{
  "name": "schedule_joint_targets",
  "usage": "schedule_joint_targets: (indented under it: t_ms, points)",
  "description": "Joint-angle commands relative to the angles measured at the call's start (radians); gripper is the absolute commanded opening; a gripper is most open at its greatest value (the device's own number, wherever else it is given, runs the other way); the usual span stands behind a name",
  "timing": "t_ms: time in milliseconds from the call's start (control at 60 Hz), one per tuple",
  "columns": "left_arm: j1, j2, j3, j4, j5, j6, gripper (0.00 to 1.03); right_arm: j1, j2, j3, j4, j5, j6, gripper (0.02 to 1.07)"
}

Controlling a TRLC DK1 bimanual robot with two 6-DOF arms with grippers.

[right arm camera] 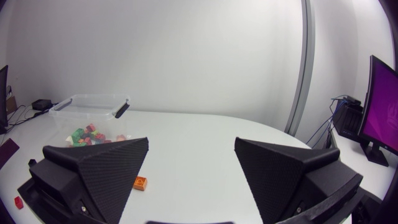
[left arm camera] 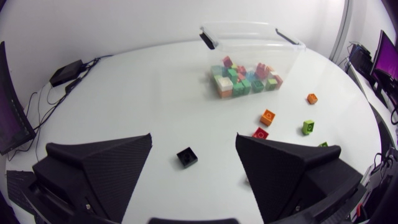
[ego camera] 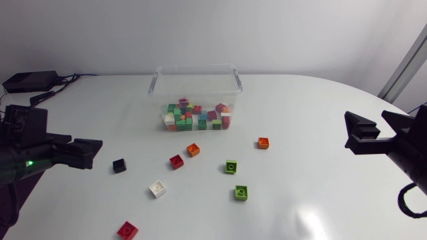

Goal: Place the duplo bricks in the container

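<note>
A clear plastic container (ego camera: 197,83) stands at the back middle of the table, with several coloured duplo bricks in it. Loose bricks lie in front of it: black (ego camera: 119,166), red (ego camera: 176,161), orange (ego camera: 193,150), a second orange (ego camera: 263,143), two green (ego camera: 231,167) (ego camera: 241,193), white (ego camera: 157,189) and a second red (ego camera: 127,231). My left gripper (ego camera: 90,153) hovers open at the left, empty. The black brick (left arm camera: 187,157) lies just ahead of that gripper (left arm camera: 194,143), between its fingers' lines. My right gripper (ego camera: 353,135) stands open and empty at the far right.
In the right wrist view the container (right arm camera: 93,107) is far ahead beyond one finger of the gripper (right arm camera: 191,144), and an orange brick (right arm camera: 141,183) lies nearer. A black box with cables (ego camera: 28,81) sits at the table's back left.
</note>
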Motion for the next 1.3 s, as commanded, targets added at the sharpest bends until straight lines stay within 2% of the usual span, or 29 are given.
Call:
schedule_joint_targets:
  t_ms: [0, 100, 233, 433, 550, 683, 817, 933, 1017, 1200, 1283]
  points:
    - [-0.022, 0.062, 0.063, -0.032, -0.004, 0.041, 0.93, 0.006, 0.065, 0.053, -0.031, 0.005, 0.036, 1.02]
    - [-0.037, 0.142, 0.094, -0.076, -0.004, 0.09, 0.93, 0.006, 0.136, 0.108, -0.098, 0.005, 0.042, 1.02]
    - [-0.051, 0.281, 0.146, -0.171, -0.004, 0.217, 0.93, 0.006, 0.249, 0.197, -0.221, 0.005, 0.041, 1.02]
    - [-0.034, 0.35, 0.141, -0.198, -0.004, 0.294, 0.93, 0.018, 0.38, 0.275, -0.344, -0.022, 0.03, 1.02]
    - [-0.037, 0.392, 0.143, -0.208, -0.001, 0.34, 0.93, 0.026, 0.437, 0.306, -0.411, -0.14, 0.028, 1.02]
    - [-0.082, 0.488, 0.155, -0.254, 0.118, 0.351, 0.93, 0.029, 0.487, 0.332, -0.437, -0.217, 0.004, 1.02]
    - [-0.201, 0.519, 0.157, -0.25, 0.119, 0.343, 0.91, 0.067, 0.527, 0.363, -0.485, -0.231, -0.074, 1.02]
    - [-0.269, 0.603, 0.178, -0.234, 0.116, 0.328, 0.91, 0.098, 0.573, 0.384, -0.513, -0.216, -0.111, 1.02]
    - [-0.296, 0.663, 0.197, -0.219, 0.098, 0.319, 0.9, 0.116, 0.619, 0.404, -0.537, -0.214, -0.13, 1.02]
    - [-0.316, 0.76, 0.249, -0.21, 0.098, 0.317, 0.78, 0.134, 0.69, 0.423, -0.534, -0.214, -0.123, 1.02]
    - [-0.332, 0.798, 0.267, -0.207, 0.098, 0.317, 0.77, 0.138, 0.72, 0.432, -0.531, -0.211, -0.12, 1.02]
